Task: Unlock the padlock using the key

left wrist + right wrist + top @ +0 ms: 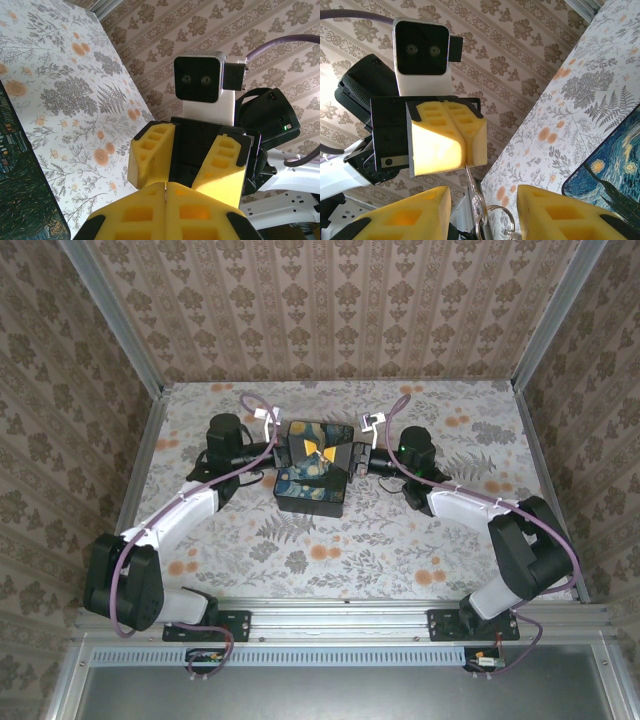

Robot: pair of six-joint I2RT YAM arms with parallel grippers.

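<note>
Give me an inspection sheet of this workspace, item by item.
Surface: flower-print table, flat.
Job's things: key pinched in the left gripper, with its ring hanging below.
Clutter: black box with a painted lid, between the arms.
Grippers: left gripper shut on the key; right gripper open, facing it.
Cables: purple cable along each arm.
Surroundings: patterned walls, metal frame.
</note>
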